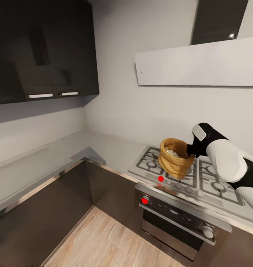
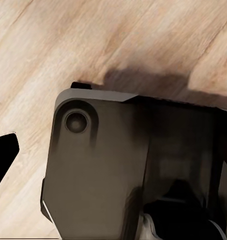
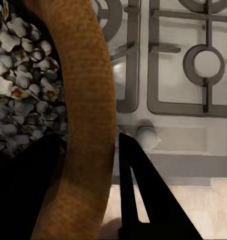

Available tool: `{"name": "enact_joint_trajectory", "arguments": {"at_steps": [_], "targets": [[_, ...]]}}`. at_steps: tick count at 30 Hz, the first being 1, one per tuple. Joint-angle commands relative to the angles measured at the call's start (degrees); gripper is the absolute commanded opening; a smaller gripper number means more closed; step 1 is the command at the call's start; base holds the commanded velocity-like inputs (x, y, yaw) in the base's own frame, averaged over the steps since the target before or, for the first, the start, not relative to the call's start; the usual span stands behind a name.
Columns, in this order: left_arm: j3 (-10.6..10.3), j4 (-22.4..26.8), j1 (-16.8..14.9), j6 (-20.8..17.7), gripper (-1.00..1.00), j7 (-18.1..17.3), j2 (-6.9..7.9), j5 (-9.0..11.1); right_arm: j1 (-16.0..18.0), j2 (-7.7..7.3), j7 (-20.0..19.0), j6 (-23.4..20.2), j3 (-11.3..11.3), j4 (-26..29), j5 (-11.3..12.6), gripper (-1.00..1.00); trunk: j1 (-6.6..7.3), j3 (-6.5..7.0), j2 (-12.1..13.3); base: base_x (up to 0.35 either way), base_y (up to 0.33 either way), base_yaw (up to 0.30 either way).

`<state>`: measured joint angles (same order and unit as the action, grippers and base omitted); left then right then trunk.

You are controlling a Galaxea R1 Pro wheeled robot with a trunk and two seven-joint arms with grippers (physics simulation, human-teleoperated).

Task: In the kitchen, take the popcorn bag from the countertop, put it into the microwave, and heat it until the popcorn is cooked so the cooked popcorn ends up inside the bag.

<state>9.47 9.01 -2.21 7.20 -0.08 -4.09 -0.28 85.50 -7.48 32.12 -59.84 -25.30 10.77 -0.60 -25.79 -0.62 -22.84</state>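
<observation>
Steel countertop [image 1: 104,148] and gas hob [image 1: 215,185] fill the frame's lower right, where the right gripper [image 1: 191,149], jaws clamping the rolled rim, carries the popcorn bag [image 1: 174,163], apparently toward the microwave next.

Right gripper [image 1: 190,149]: fingertips hidden behind popcorn bag [image 1: 175,157] rim, head view. Oven [image 1: 178,222] front wholly in frame, just above bottom edge. Bag base out of frame, right wrist view.
</observation>
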Motion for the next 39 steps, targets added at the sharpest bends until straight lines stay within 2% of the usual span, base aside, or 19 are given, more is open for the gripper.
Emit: {"name": "enact_joint_trajectory", "arguments": {"at_steps": [1, 7, 12, 17, 39], "targets": [[0.28, -0.04, -0.01, 0.18, 1.0, -0.01, -0.03, -0.05, -0.01, 0.32, 0.41, -0.16, -0.44, 0.04, -0.1, -1.0, 0.01, -0.06, -0.08, -0.349, 0.0, -0.051], [0.28, -0.04, 0.01, 0.18, 1.0, -0.01, 0.0, -0.15, -0.18, 1.17, 0.57, -0.16, -0.51, -0.04, -0.29, -1.0, 0.01, -0.06, -0.08, -0.349, 0.0, -0.005], [0.09, -0.04, 0.09, 0.18, 1.0, -0.01, -0.03, -0.28, -0.56, 3.81, 0.66, -0.16, -0.05, -0.05, -0.84, -1.0, 0.01, -0.06, -0.08, -0.35, 0.0, 0.0], [0.06, -0.04, 0.23, 0.18, 1.0, -0.01, -0.04, -0.3, -0.47, 5.05, 0.91, -0.16, 0.0, 0.01, -0.94, -1.0, 0.01, -0.06, -0.08, -0.349, 0.0, 0.0], [0.11, -0.04, 0.27, 0.27, 1.0, -0.01, -0.04, -0.33, -0.67, 5.88, 1.09, -0.16, 0.16, 1.27, -0.98, -1.0, 0.01, -0.06, -0.08, -0.35, 0.0, 0.0]]}}
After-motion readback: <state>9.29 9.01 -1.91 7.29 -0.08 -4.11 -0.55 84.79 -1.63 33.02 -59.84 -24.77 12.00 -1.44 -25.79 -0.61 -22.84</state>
